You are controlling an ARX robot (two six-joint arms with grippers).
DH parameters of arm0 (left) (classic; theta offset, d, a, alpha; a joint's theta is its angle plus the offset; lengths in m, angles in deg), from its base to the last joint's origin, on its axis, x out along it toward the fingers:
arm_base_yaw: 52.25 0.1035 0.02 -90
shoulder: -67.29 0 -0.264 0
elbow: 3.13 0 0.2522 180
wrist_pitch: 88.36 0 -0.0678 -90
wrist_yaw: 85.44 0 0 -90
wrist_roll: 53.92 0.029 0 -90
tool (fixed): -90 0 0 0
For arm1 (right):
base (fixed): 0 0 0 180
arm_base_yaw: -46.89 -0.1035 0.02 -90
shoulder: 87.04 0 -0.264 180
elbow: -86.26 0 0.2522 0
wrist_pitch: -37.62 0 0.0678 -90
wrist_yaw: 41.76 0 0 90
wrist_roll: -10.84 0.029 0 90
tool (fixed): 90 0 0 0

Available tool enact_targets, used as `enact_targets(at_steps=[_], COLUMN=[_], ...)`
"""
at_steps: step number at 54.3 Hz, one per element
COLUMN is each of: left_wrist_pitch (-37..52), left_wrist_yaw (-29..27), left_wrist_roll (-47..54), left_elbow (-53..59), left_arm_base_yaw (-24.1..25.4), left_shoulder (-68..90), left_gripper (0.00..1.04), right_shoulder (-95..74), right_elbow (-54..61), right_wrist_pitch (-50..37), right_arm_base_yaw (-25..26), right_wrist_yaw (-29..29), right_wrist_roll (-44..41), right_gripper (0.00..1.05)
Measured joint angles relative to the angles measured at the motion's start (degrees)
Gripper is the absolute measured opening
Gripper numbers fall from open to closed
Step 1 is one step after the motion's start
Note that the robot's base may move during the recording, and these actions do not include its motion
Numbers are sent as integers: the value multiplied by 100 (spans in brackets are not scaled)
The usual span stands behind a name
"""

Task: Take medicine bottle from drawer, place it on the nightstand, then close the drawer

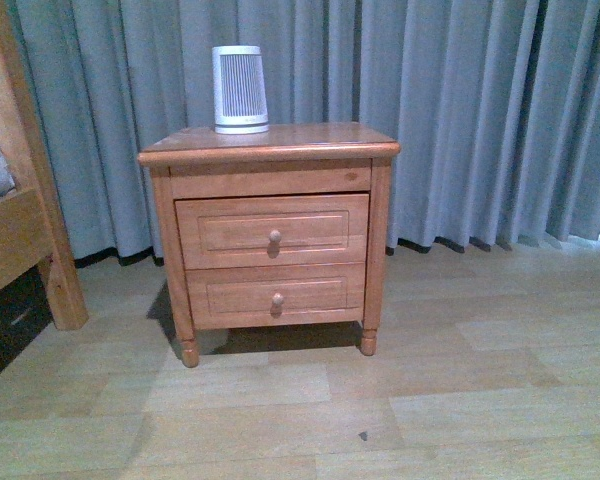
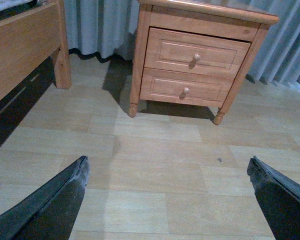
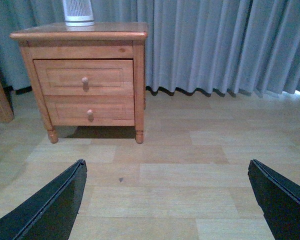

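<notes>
My left gripper (image 2: 167, 160) has its two dark fingers spread wide apart and holds nothing, above the pale wooden floor (image 2: 155, 185) in front of the nightstand (image 2: 210, 10). My right gripper (image 3: 166, 162) is the same: fingers far from each other, empty, over the floor and well apart from the cabinet. The drawer (image 1: 230, 232) is fully shut, its front flush with the frame, and its round knob (image 1: 275, 237) sits in the middle of the recessed panel. Under it the lower drawer (image 1: 230, 295) is shut too. On the nightstand top, a white device (image 1: 240, 88) with grey slats stands upright toward the back edge, left of the middle (closer to the back left corner than to the right one); the rest of the top toward the front edge and the right corners is bare wood. The medicine bottle I cannot see in any view. A bed frame (image 1: 30, 200) stands to the left of the nightstand, and a grey curtain (image 1: 480, 120) hangs behind it.
</notes>
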Motion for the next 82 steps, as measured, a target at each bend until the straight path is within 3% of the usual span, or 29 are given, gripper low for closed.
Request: enact_targets(at_steps=[82], left_wrist_pitch=[0], left_wrist_yaw=[0], left_wrist_roll=[0], left_elbow=[2], left_arm_base_yaw=[0], left_shoulder=[0], left_gripper=[98], right_shoulder=[0], right_elbow=[0], right_wrist_pitch=[0], right_arm_base_yaw=[0], right_wrist_yaw=[0], right_wrist_roll=[0], right_gripper=[98])
